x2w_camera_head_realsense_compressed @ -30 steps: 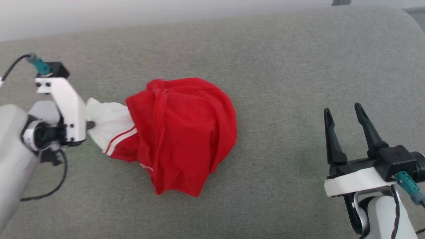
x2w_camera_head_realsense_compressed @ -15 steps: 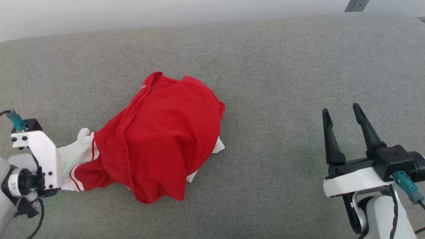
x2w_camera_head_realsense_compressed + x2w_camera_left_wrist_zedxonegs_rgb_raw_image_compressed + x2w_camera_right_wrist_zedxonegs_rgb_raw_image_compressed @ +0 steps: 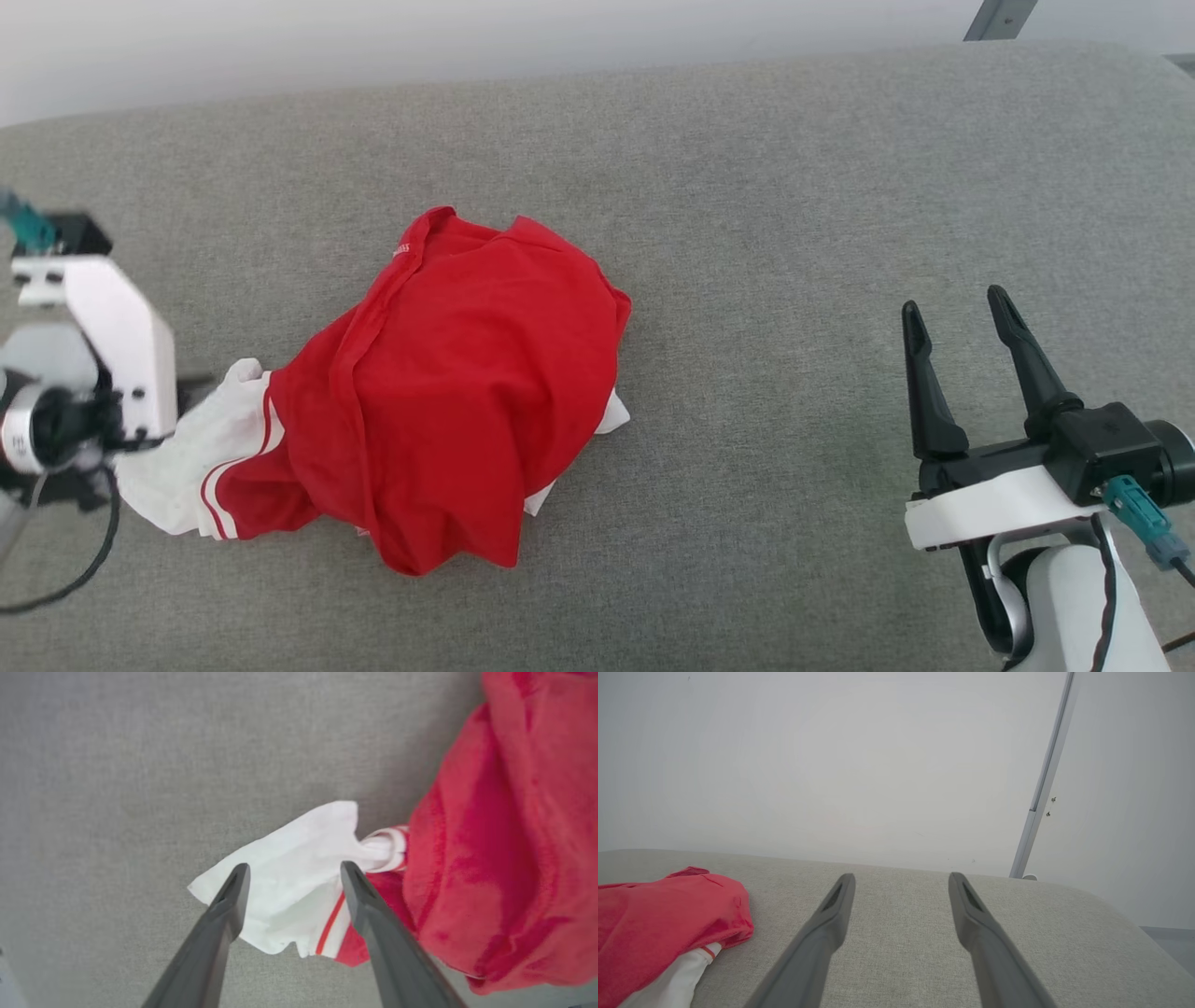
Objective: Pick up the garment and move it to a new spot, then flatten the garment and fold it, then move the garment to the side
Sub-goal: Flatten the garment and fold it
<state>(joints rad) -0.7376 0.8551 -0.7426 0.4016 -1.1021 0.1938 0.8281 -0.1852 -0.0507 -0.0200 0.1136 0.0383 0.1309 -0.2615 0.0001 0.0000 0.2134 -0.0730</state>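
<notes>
Left pincer (image 3: 292, 870) just released white sleeve (image 3: 289, 849) of garment (image 3: 448, 392), jaws wide apart over it; right pincer (image 3: 952, 299) idle, open; move seemingly done, flattening next.

A bright red soft-fabric shirt (image 3: 448, 401) with white sleeve panels and striped trim lies crumpled, so red folds hide most of its white parts and all of its underside. Tiny pale lettering (image 3: 401, 249) on its collar is too small to read. In the left wrist view, the two dark fingers of the left hand (image 3: 295, 867) are cut off by the bottom edge, and the shirt runs past the top and right edges. In the head view, a white bracket (image 3: 121, 327) hides most of those fingers.
</notes>
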